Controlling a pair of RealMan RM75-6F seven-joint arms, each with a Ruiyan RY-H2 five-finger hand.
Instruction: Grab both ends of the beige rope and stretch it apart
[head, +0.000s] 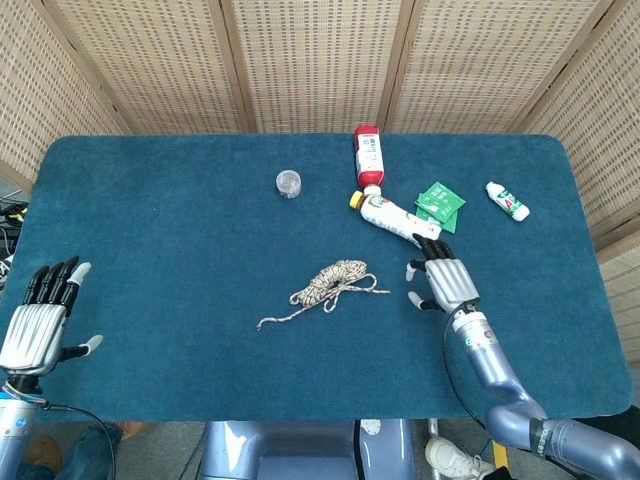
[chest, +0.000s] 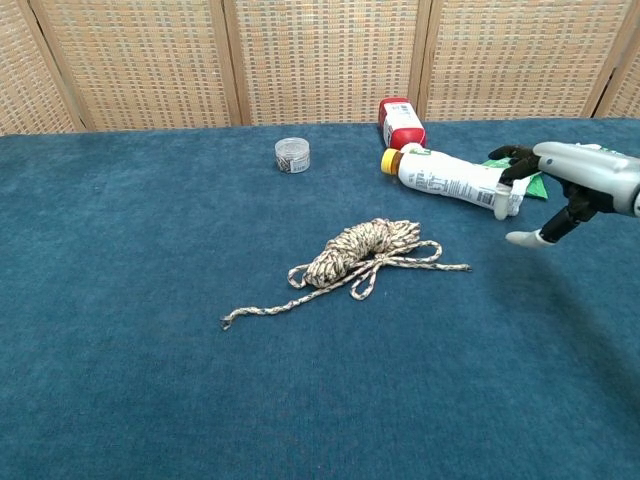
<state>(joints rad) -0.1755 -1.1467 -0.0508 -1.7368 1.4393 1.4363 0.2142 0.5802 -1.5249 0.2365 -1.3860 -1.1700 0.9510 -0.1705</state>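
From my chest camera I see the beige rope (chest: 365, 251) bundled mid-table on the blue cloth (chest: 120, 380), one end trailing left, the other pointing right. My right hand (chest: 570, 185) hovers at the right edge, fingers spread, holding nothing, near the white bottle (chest: 455, 181). A red-capped bottle (chest: 400, 121) and small round jar (chest: 292, 155) sit farther back.

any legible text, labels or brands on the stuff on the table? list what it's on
None can be read as words in either view.
White bottle with yellow cap: printed label, too small and blurred.
Red-capped bottle: white label with print, unreadable.
Green packet: white marks, unreadable.
Small white tube: red and green marks, unreadable.
Clear round container: dark band of print, too blurred.
Beige rope: no text.
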